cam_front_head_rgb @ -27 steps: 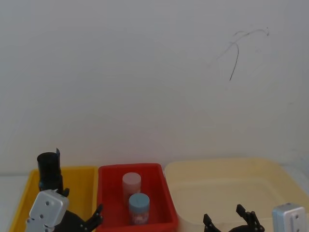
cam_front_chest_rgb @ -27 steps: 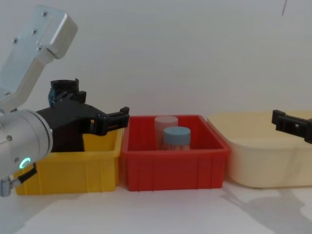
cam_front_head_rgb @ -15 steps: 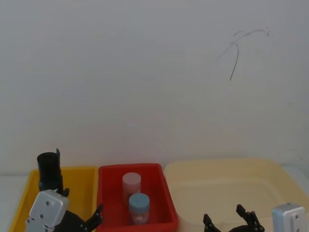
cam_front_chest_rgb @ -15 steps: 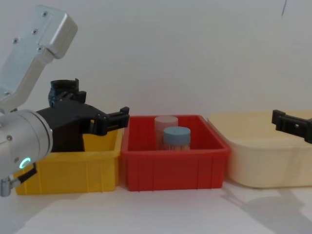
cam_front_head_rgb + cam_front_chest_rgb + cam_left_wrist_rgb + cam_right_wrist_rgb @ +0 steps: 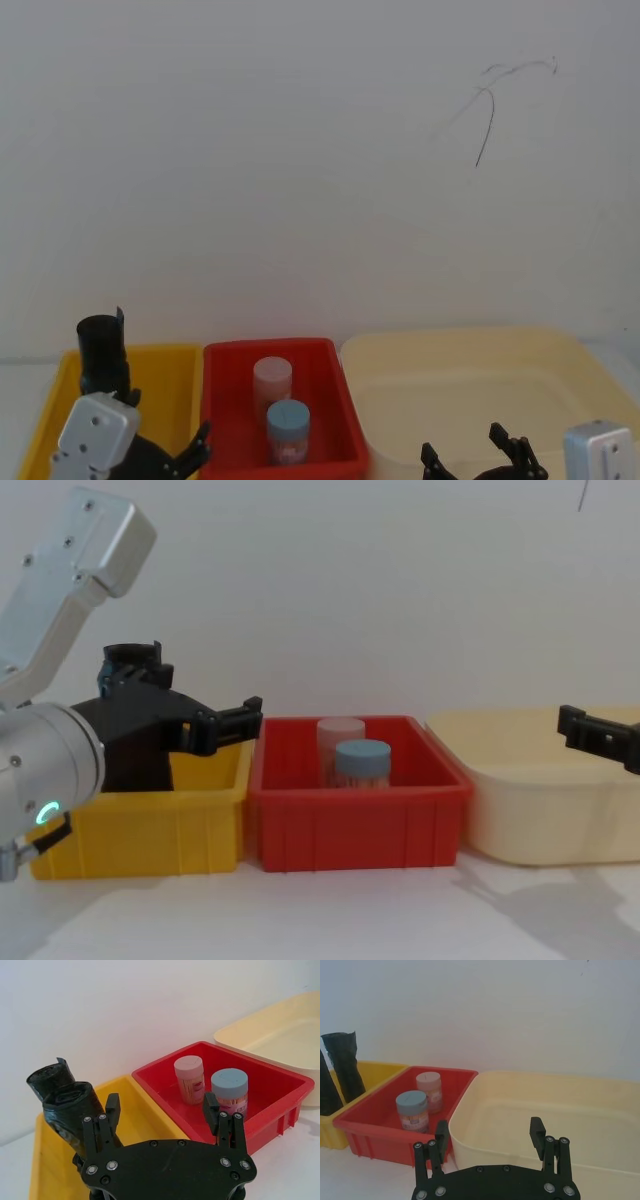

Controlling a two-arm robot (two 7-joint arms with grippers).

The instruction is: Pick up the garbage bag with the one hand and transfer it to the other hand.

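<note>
Not yet grabbed, the tall black crinkly garbage bag roll (image 5: 75,1110) is stood in the yellow plastic bin (image 5: 160,825), so the wide-open left black gripper (image 5: 161,1105) must be closed around it; the open right black gripper (image 5: 489,1127) is parked by the cream tub (image 5: 540,790).

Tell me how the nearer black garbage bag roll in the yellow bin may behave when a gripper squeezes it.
The garbage bag is rolled, crinkled film, so it will probably dent and feel light. It stands taller than the yellow bin wall, so a sideways push from the left gripper may tip it.
</note>
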